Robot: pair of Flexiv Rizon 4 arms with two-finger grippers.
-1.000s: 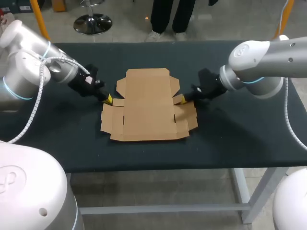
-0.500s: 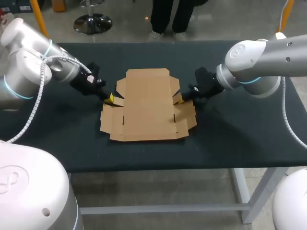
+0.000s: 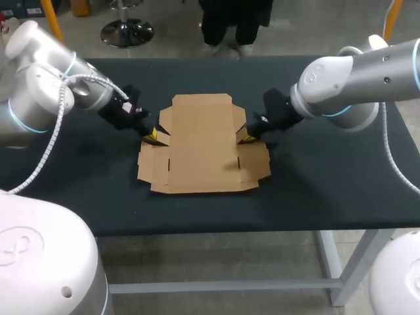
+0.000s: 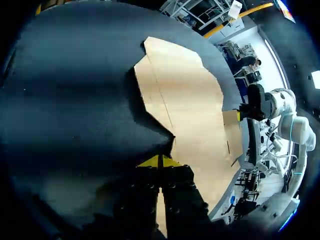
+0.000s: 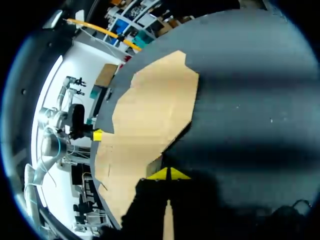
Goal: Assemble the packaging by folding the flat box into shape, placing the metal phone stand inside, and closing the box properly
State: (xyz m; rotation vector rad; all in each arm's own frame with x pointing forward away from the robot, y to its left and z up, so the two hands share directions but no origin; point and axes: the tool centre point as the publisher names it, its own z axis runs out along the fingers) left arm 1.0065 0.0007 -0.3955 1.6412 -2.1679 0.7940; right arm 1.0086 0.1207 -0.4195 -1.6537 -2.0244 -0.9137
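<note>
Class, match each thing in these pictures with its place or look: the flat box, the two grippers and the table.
1. flat box
2. left gripper
3. right gripper
4. table

a. at the box's right side
b. dark top
c. brown, lying unfolded
d. at the box's left side

Pairs: 1-c, 2-d, 3-a, 4-b.

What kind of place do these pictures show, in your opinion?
Probably a robot test bench for packing work: a dark table carries one flat cardboard box, and a robot's left tool and right tool sit at its two sides.
</note>
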